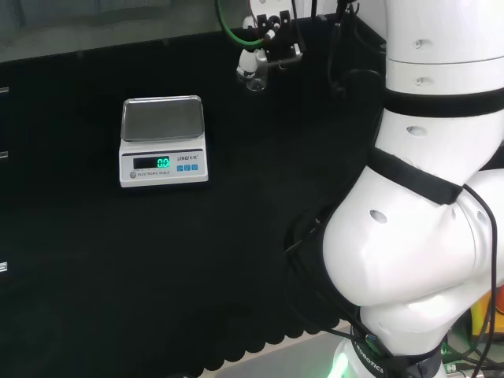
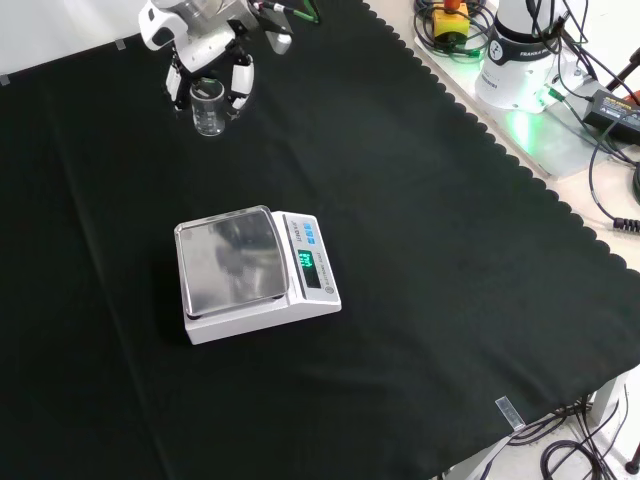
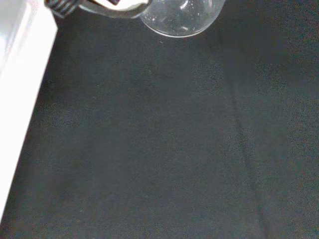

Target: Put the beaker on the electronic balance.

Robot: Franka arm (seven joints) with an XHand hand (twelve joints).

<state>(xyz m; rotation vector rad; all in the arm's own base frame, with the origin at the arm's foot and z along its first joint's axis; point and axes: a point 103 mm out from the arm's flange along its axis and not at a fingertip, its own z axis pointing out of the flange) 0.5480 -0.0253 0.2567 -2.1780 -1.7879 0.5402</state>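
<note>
Hand: your black and white hand [image 2: 205, 62] sits at the top left of the front view, its fingers [image 2: 241, 82] coming down on either side of the beaker and curled in against its wall, so it has hold of the glass.
Beaker: the small clear glass beaker [image 2: 207, 105] stands upright between those fingers; in the head view you see it [image 1: 253, 77] at the far edge of the cloth, just under the hand [image 1: 272, 46]. Its base is clear of the cloth.
Wrist view: you look past a finger [image 3: 107, 5] at the beaker's round clear bottom [image 3: 180, 17], with dark cloth beyond it.
Balance: the white electronic balance with a square steel pan [image 2: 255, 272] rests on the surface near the middle of the front view, well apart from the beaker, its green display lit. Its pan [image 1: 162, 118] is bare in the head view.
Surface: black cloth with a scalloped edge [image 2: 420, 250] covers it.
</note>
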